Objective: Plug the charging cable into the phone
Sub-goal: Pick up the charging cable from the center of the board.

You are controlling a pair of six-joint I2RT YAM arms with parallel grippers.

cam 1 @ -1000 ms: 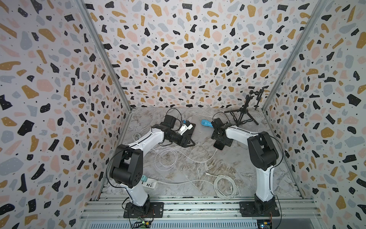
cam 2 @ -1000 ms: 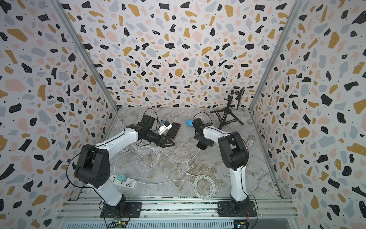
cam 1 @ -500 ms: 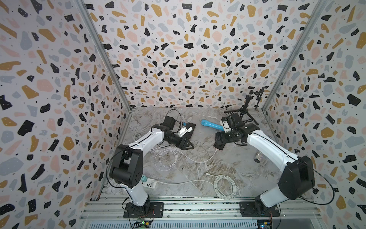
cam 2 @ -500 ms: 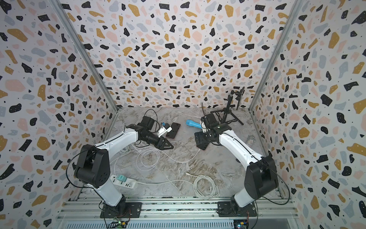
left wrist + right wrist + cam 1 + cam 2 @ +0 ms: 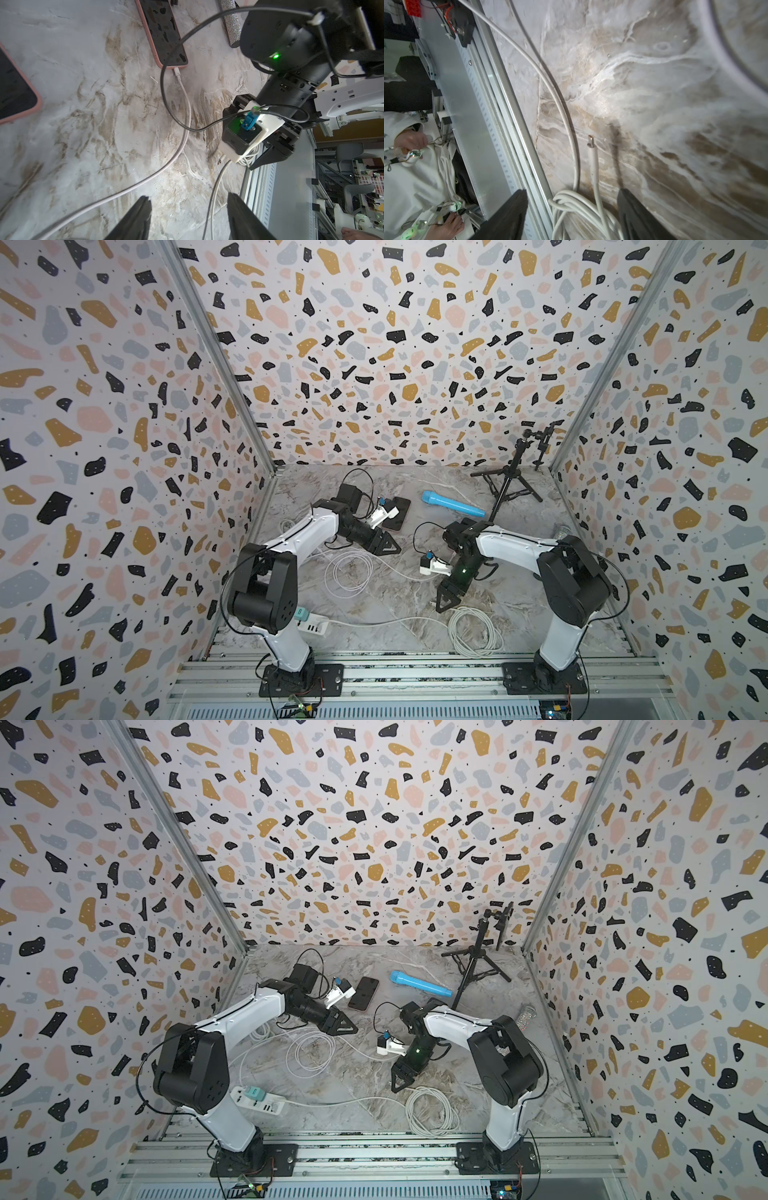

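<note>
Two sets of jaws stand open and empty over the tabletop (image 5: 374, 605). Between the right gripper (image 5: 572, 209) jaws lies the charging cable (image 5: 592, 164), its plug tip pointing away beyond them. The phone (image 5: 164, 35) lies well beyond the left gripper (image 5: 188, 220) jaws, another white cable (image 5: 182, 99) at its end.

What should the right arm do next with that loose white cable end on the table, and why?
Probably lower the right gripper a little and close on the white plug. In the right wrist view the jaws stand open with nothing between them, and the plug lies free on the marble table, sticking out of the cable coil in line with the gap between the fingers.
</note>
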